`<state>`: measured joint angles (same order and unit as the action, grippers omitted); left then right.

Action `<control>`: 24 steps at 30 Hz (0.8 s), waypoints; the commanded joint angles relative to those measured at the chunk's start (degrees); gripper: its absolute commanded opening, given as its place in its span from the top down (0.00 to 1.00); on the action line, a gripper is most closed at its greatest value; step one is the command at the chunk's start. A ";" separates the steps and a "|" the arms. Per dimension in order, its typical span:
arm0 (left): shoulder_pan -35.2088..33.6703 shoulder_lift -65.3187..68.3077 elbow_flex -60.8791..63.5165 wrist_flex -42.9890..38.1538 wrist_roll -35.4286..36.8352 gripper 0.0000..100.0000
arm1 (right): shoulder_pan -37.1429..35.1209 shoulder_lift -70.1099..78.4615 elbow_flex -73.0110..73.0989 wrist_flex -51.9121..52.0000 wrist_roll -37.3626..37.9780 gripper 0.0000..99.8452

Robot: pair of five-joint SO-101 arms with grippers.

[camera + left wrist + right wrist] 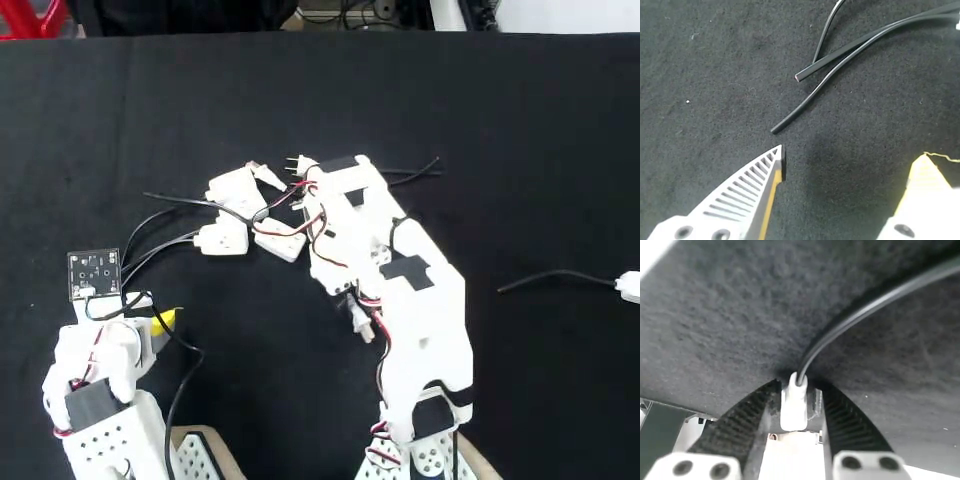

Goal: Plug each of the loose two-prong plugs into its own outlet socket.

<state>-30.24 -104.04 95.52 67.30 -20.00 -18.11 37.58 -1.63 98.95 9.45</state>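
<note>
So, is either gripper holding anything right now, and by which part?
Right gripper is part open around a white plug, not yet holding it; left gripper is open, holding nothing.

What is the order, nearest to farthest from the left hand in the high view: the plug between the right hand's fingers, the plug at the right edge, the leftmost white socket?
From the left hand:
1. Leftmost white socket, just beyond it.
2. Plug between the right hand's fingers, mid-table.
3. Loose plug, at the far right edge.
</note>
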 commanded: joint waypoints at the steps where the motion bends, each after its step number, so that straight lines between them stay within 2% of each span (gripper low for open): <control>1: -0.66 -0.18 -0.31 -0.26 -0.70 0.62 | 0.18 -0.31 0.84 2.29 -0.70 0.87; 18: -0.66 -0.18 -0.31 -0.26 -0.70 0.62 | 3.08 -0.40 3.82 2.20 -0.35 0.87; 24: -0.57 -0.18 -0.31 -0.26 -0.70 0.62 | 3.25 -0.40 4.18 1.85 -0.79 0.93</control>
<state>-30.24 -104.04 95.52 67.30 -20.00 -16.97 37.41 0.48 98.95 9.36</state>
